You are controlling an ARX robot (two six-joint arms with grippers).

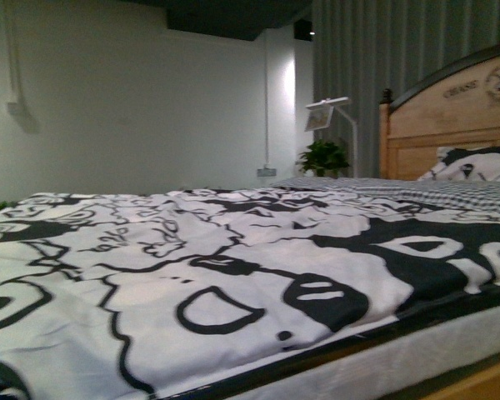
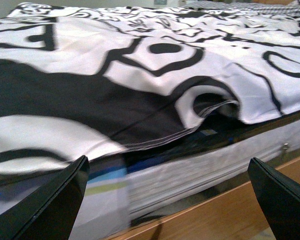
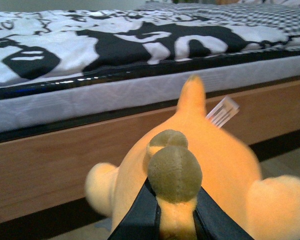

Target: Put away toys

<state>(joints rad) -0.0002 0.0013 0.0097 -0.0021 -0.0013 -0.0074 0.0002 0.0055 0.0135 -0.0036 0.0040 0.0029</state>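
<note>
White wall (image 1: 108, 100) backs the left of the front view. A black-and-white duvet (image 1: 192, 267) covers the bed, with a potted plant (image 1: 323, 157), a lamp (image 1: 329, 112), a wooden headboard (image 1: 450, 117) and a patterned pillow (image 1: 475, 165) toward the right. Neither arm appears in that view.

Left gripper (image 2: 167, 161): fingers spread wide, empty, facing the duvet edge and the mattress (image 2: 190, 175).

Right gripper (image 3: 175, 212): clamped on a brownish knob of the orange plush toy (image 3: 220, 165), which hangs beside the wooden bed frame (image 3: 50, 165), below mattress level.

Step in hand, by judgement: transport of the grasped toy. The next move calls for a firm hold and a route to a storage place; none is visible in these views.
</note>
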